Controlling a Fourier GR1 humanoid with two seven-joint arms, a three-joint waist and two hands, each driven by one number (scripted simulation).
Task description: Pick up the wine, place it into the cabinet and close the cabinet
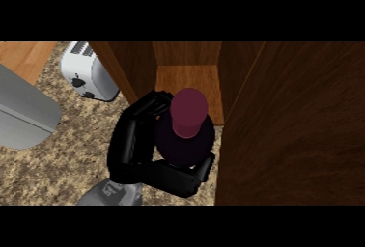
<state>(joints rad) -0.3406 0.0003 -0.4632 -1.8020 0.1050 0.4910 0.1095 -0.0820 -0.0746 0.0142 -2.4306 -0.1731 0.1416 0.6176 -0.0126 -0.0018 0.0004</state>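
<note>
Black fingers (130, 132) of the left hand (173, 181) curl round the dark, rounded wine bottle (188, 126) beside the wood-grain cabinet (292, 125).

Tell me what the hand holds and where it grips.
The left hand holds the wine bottle, fingers and thumb curled round its dark body, below the maroon top.

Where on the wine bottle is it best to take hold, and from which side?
Grip the wide dark body of the wine bottle, below its narrow maroon top. Come from the left: a wooden panel stands close on its right. The left hand wraps it so.
</note>
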